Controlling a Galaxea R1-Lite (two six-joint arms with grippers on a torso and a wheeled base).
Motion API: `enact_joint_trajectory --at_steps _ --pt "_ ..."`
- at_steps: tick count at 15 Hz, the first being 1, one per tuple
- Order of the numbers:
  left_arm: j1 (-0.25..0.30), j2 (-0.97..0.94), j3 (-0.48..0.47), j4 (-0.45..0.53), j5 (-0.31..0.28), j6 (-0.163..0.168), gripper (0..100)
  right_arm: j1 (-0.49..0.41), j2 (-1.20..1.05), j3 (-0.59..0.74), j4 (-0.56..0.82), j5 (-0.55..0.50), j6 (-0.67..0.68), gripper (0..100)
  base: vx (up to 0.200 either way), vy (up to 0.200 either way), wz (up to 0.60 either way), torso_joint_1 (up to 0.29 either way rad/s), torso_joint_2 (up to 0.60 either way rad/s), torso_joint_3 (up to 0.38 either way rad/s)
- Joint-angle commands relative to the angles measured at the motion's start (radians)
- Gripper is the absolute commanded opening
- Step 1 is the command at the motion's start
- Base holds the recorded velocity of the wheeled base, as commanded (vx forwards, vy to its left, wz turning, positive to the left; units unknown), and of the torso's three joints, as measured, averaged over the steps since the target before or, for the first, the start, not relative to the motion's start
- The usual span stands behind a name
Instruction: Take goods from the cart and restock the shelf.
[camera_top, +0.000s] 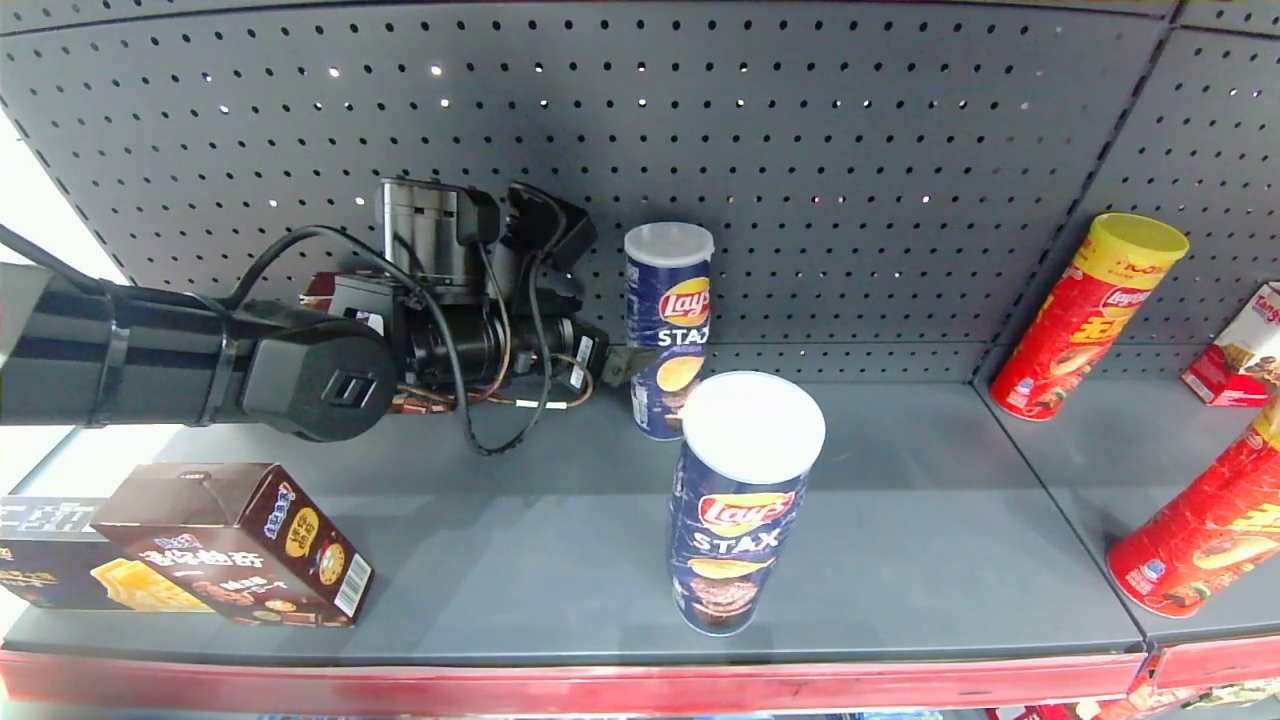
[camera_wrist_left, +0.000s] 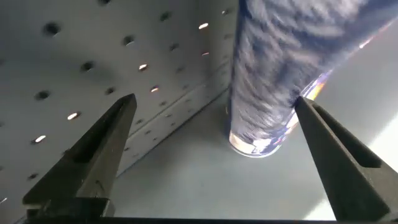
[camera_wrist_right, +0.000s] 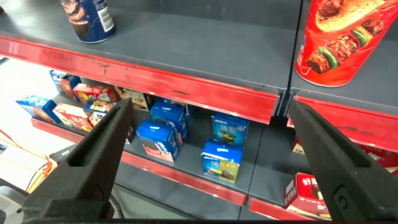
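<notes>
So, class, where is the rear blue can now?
In the head view, the rear blue can stands at the back of the shelf by the pegboard, behind the front blue can, beside the left gripper.

The left arm (camera_top: 180, 370) stretches level from the left toward the middle, far side, with loose cables (camera_top: 500, 400) looping around its wrist (camera_top: 470, 340). The left gripper (camera_wrist_left: 216, 102) points right, fingers spread wide; its right finger may be touching something, though the view is blurred. The right gripper (camera_wrist_right: 211, 106) sits back on the near side, fingers also wide apart, holding nothing.
</notes>
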Motion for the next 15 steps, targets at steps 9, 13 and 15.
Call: enact_joint_trajectory --at_steps 9,13,15 --pt "0.019 -0.014 0.022 -0.004 0.068 0.000 100 0.000 0.001 0.000 0.000 0.001 -0.001 100 0.000 0.000 0.00 0.000 0.00 0.000" --pt "0.017 -0.065 0.086 -0.019 0.143 0.051 100 0.000 0.001 0.000 0.000 0.001 -0.001 100 0.000 0.000 0.00 0.000 0.00 0.000" --pt "0.020 -0.063 0.149 -0.126 0.171 0.113 100 0.000 0.001 0.000 0.000 0.001 -0.001 100 0.000 0.000 0.00 0.000 0.00 0.000"
